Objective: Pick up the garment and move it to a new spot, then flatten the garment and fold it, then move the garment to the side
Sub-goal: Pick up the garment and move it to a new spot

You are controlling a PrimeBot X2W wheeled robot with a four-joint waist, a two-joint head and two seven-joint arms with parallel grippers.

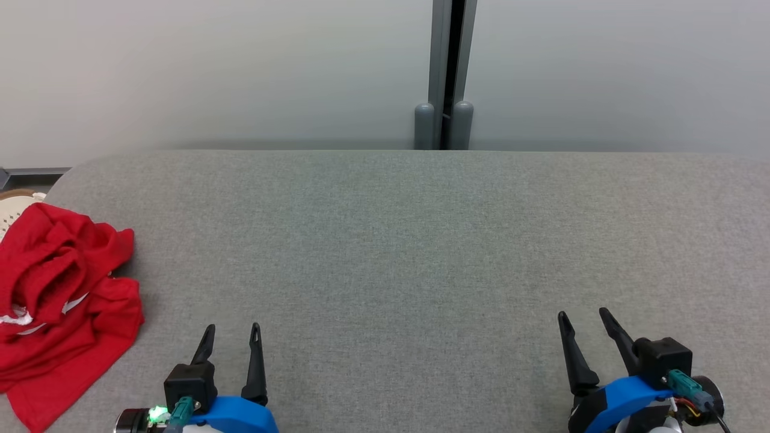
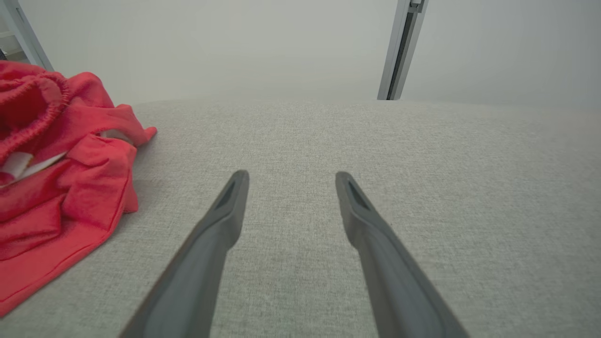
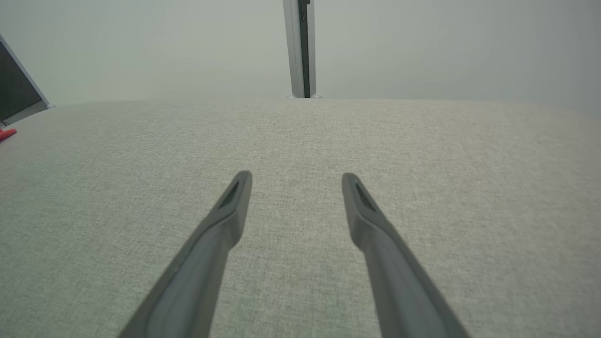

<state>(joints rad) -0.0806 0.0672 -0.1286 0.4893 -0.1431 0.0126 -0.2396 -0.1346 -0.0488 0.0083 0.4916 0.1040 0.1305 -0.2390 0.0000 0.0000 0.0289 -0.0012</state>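
A crumpled red garment [image 1: 57, 300] with a bit of white showing lies in a heap at the left edge of the grey table [image 1: 409, 240]. The left wrist view has the garment [image 2: 61, 188] at its left side. My left gripper [image 1: 233, 329] stands open near the table's front edge, a short way right of the heap and apart from it, nothing between its fingers [image 2: 225, 211]. At the front right my right gripper [image 1: 583, 314] is open too, far from the cloth, with bare table between its fingers [image 3: 230, 211]. A sliver of red garment [image 3: 7, 134] shows at the right wrist view's far left.
A pale wall runs behind the table, split by a grey vertical post [image 1: 451, 72]. The table's rounded left corner [image 1: 72, 174] lies just beyond the heap. A pale object [image 1: 15, 207] peeks out behind the garment.
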